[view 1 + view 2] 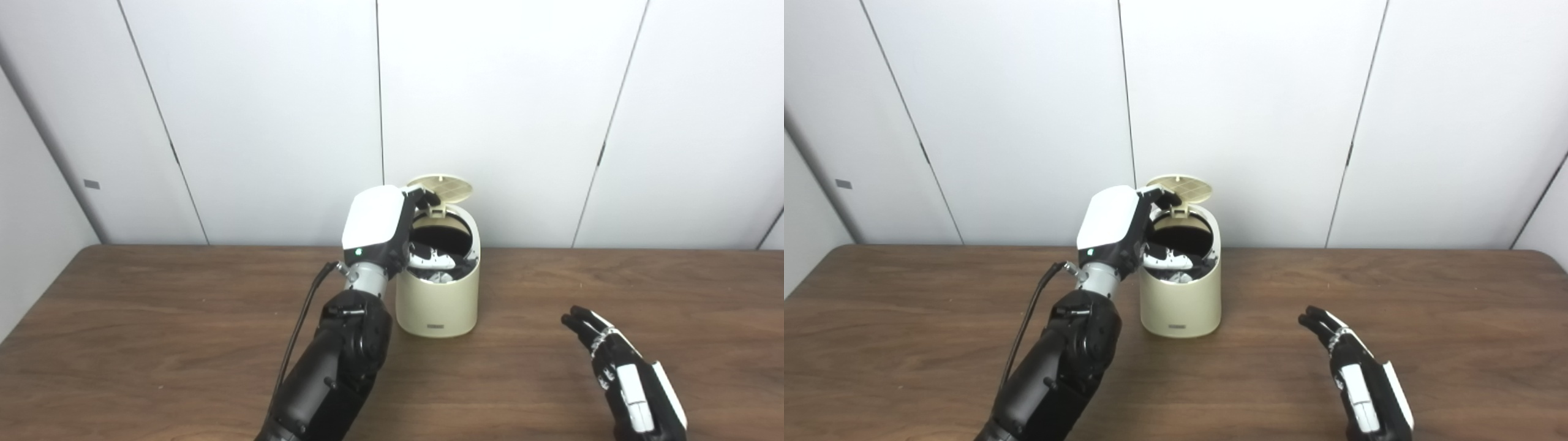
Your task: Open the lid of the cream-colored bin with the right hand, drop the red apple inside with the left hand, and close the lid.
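Left eye view: apple unseen, left hand (392,236) fingers (432,257) inside bin (436,300).

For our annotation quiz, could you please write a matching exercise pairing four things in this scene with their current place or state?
Things:
1. lid
2. left robot hand
3. right robot hand
4. cream-colored bin

States:
A. standing upright on the table
B. low over the table, fingers extended, holding nothing
C. raised open at the back
D. at the bin's open mouth, fingers inside

Pairs: 1-C, 2-D, 3-B, 4-A
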{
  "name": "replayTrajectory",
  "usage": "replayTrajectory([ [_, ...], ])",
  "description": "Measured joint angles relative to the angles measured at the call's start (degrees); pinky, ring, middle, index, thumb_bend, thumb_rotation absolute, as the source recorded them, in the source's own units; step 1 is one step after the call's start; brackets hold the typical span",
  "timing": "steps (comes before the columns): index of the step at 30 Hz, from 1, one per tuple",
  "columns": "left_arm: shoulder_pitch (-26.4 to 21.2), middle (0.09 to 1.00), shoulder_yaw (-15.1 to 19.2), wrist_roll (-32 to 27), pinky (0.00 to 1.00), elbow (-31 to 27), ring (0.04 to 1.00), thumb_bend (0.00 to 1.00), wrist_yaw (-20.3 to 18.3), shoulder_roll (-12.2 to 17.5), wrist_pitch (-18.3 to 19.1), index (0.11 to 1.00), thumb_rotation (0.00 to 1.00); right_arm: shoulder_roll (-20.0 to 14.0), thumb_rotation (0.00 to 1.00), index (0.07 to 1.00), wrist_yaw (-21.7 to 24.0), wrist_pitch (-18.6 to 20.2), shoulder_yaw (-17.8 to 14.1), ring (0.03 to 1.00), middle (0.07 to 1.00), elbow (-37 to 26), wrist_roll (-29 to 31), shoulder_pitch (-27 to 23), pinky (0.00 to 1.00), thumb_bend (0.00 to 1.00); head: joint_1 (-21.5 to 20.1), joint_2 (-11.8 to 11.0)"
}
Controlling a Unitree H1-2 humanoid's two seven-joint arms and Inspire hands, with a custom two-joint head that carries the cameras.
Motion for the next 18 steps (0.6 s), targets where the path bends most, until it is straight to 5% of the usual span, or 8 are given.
replayTrajectory([
  [3,0.02,0.580,0.17,-0.03,0.45,0.00,0.536,0.92,0.00,0.00,-0.13,0.615,0.00,0.01,0.87,0.796,-0.07,0.00,-0.02,0.903,0.825,0.11,-0.02,-0.13,0.98,0.64,0.26,0.00],
  [4,0.02,0.539,0.34,-0.21,0.44,0.01,0.518,0.73,0.04,-0.02,-0.30,0.553,0.00,0.01,0.87,0.801,-0.08,0.00,-0.03,0.905,0.831,0.17,-0.02,-0.19,0.98,0.64,0.35,-0.09],
  [6,0.05,0.521,1.08,-1.41,0.42,0.03,0.457,0.54,0.12,-0.23,-0.69,0.494,0.00,0.00,0.88,0.805,-0.08,0.00,-0.03,0.903,0.830,0.39,-0.02,-0.43,0.97,0.63,0.53,-0.44],
  [14,0.96,0.494,3.49,-4.46,0.43,0.00,0.404,0.50,1.62,-1.30,-2.87,0.491,0.00,-0.01,0.89,0.803,-0.12,-0.26,-0.08,0.903,0.825,1.27,-0.40,-1.30,0.97,0.61,0.88,-0.18],
  [18,1.96,0.499,7.59,-9.78,0.43,-0.86,0.417,0.50,2.12,-2.28,-4.75,0.482,0.00,0.01,0.89,0.800,-0.19,-0.48,-0.05,0.897,0.824,1.33,-1.02,-1.34,0.96,0.60,0.53,-0.18],
])
